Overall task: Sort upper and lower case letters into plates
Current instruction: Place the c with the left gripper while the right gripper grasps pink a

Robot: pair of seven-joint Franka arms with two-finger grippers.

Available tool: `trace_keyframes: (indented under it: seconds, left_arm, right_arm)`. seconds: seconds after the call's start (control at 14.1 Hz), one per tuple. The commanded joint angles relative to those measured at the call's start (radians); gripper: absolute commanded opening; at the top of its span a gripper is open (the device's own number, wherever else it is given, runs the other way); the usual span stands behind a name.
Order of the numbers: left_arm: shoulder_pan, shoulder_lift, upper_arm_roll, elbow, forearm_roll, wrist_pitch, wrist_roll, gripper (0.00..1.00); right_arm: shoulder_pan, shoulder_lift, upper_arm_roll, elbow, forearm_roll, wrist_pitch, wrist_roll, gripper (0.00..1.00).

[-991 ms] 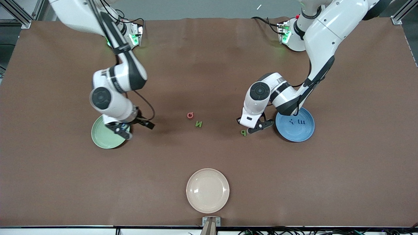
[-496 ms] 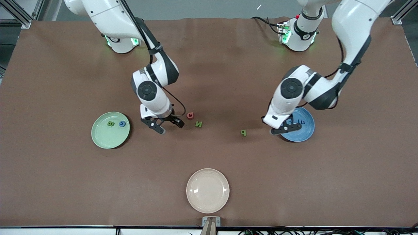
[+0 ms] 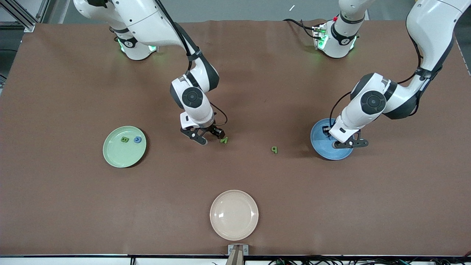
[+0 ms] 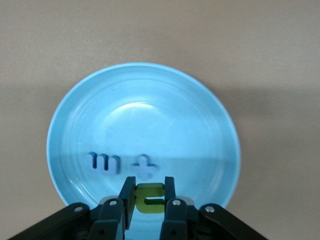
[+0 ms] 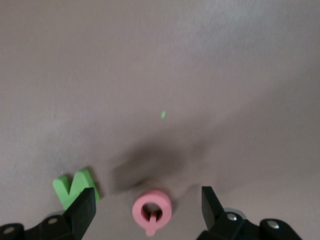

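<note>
Brown surface (image 3: 73, 206), my tally: the mint green plate (image 3: 114, 156) holds the green B (image 3: 124, 139) and blue C (image 3: 137, 140); the blue plate (image 4: 220, 130) holds the blue m (image 4: 104, 163) and blue t (image 4: 145, 171). My left gripper (image 4: 148, 196) hangs over that plate, jaws clenched on the green hooked n/r (image 4: 150, 197). My right gripper (image 5: 148, 205) is spread wide over the salmon-red Q (image 5: 152, 211), green N (image 5: 76, 187) beside it. The green q (image 3: 274, 149) lies loose between the arms (so roughly half remains, I judge).

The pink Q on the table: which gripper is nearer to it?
The right. The right gripper hangs open right over the pink Q; the left gripper is over the blue plate, holding a green letter.
</note>
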Motion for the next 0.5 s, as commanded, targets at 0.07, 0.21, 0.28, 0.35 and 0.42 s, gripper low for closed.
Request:
trace_keyframes:
  seconds: [0.07, 0.21, 0.28, 0.35, 0.42]
  left_arm:
    - [0.051, 0.021, -0.018, -0.064, 0.078, 0.06, 0.005, 0.13]
    - [0.051, 0.044, -0.015, -0.07, 0.093, 0.065, 0.007, 0.13]
    - [0.051, 0.059, -0.013, -0.072, 0.105, 0.065, 0.005, 0.14]
    - [0.051, 0.071, -0.005, -0.072, 0.127, 0.065, 0.005, 0.15]
    - [0.051, 0.082, 0.002, -0.072, 0.142, 0.065, 0.005, 0.15]
  right_arm:
    - [0.028, -0.006, -0.014, -0.033, -0.004, 0.0, 0.028, 0.92]
    - [0.033, -0.006, -0.017, -0.04, -0.007, 0.0, 0.028, 0.87]
    - [0.033, -0.006, -0.017, -0.04, -0.012, 0.0, 0.028, 0.82]
    - [0.033, -0.006, -0.017, -0.04, -0.014, 0.0, 0.028, 0.77]
    - [0.031, -0.006, -0.017, -0.04, -0.014, 0.0, 0.028, 0.69]
